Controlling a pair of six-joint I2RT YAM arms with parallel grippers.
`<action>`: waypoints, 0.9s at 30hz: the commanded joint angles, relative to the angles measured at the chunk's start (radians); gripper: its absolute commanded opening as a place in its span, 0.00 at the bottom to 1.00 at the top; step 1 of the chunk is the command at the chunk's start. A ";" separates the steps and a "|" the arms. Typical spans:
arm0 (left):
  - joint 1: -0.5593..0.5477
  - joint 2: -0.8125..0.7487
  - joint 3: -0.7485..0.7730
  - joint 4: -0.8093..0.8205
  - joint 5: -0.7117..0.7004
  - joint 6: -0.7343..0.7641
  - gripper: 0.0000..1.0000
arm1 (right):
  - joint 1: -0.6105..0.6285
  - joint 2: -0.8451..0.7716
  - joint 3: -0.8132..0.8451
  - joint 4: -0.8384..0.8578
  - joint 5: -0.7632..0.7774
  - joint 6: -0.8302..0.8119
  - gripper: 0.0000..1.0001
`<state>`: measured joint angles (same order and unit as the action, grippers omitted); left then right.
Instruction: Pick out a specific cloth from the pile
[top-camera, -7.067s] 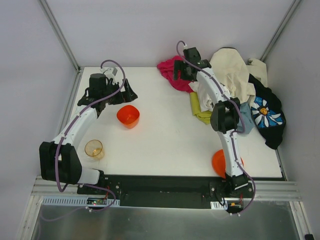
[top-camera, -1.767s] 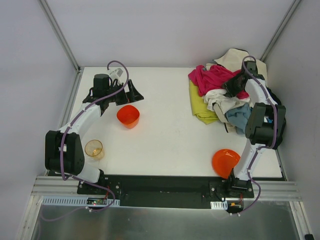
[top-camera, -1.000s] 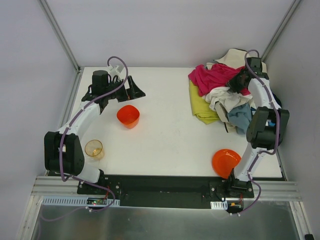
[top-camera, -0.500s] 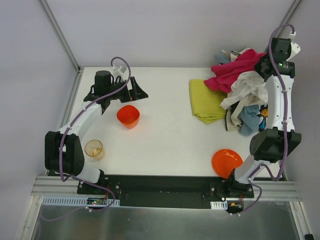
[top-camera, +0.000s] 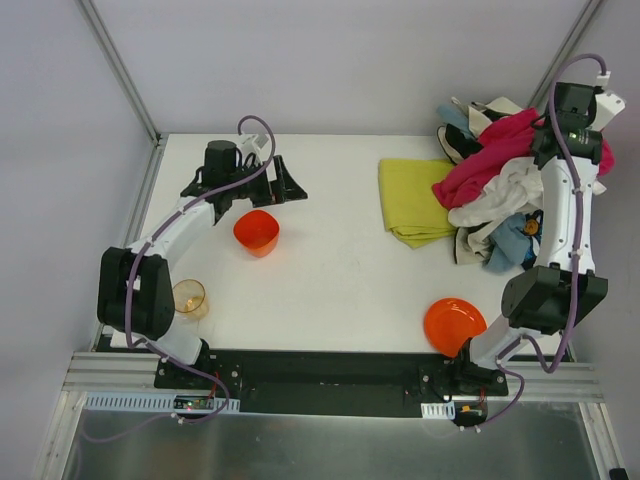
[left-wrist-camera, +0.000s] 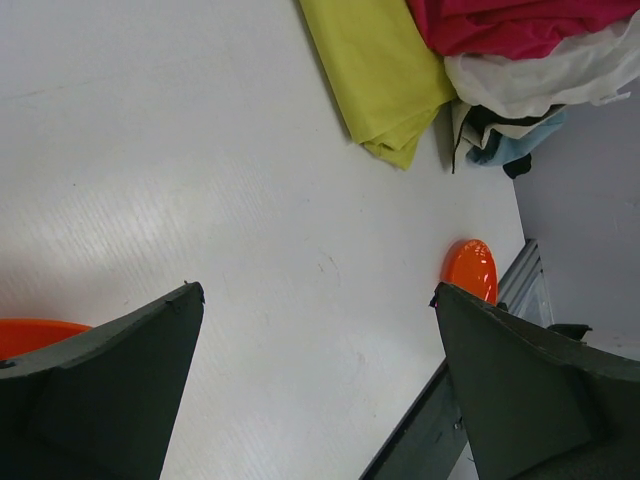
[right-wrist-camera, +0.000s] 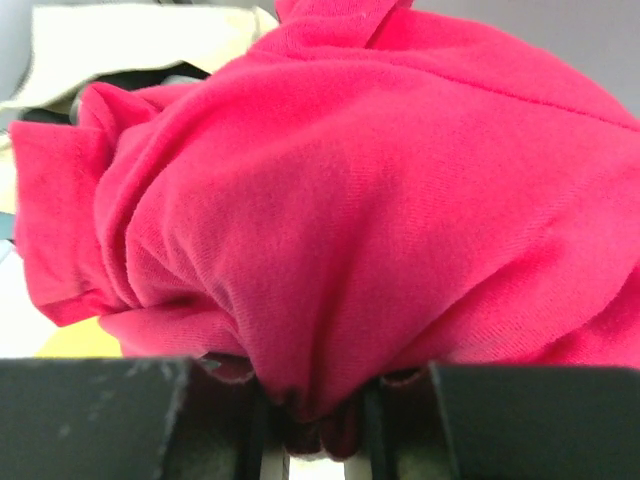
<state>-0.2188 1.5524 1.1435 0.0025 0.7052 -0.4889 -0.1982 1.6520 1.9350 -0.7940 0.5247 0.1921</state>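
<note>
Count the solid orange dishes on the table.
2. One square orange bowl sits left of centre, near the left end effector; one round orange dish lies at the near right edge, beside the right arm's base. The cloth pile may hide others.

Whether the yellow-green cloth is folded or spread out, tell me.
Folded. The yellow-green cloth lies flat on the table, with stacked layers showing along its near edge.
</note>
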 joint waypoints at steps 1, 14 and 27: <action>-0.025 0.018 0.053 0.019 0.034 -0.019 0.99 | -0.012 -0.008 -0.069 0.004 0.028 -0.005 0.01; -0.060 0.095 0.087 0.007 0.017 -0.092 0.99 | 0.039 0.135 -0.505 0.073 -0.173 0.050 0.01; -0.039 0.040 0.029 0.011 0.004 -0.082 0.99 | 0.025 0.267 -0.478 0.079 -0.351 -0.045 0.09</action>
<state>-0.2676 1.6493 1.1893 0.0017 0.7021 -0.5774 -0.1783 1.9060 1.4815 -0.7227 0.3386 0.1864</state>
